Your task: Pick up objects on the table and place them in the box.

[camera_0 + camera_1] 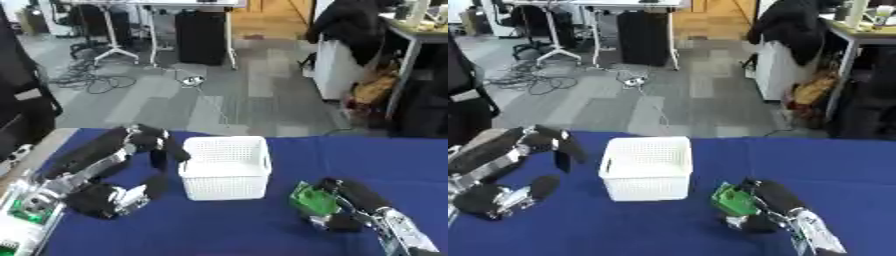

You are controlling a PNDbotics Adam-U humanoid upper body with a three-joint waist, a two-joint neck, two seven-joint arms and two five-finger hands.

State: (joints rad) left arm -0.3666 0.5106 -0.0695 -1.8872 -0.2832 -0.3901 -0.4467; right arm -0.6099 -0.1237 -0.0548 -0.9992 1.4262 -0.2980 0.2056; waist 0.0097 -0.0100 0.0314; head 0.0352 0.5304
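A white perforated basket (226,166) stands on the blue table (254,225), near the middle. To its right my right hand (337,202) is curled round a green object (309,199), low over the cloth. My left hand (144,145) hangs just left of the basket, roughly level with fingers bent down, holding nothing. The left forearm bends back toward the lower left corner.
Beyond the table's far edge lies a grey floor with cables, stands and a desk (411,40) at the right. A wooden strip (35,150) borders the table on the left. Bare blue cloth extends right of and in front of the basket.
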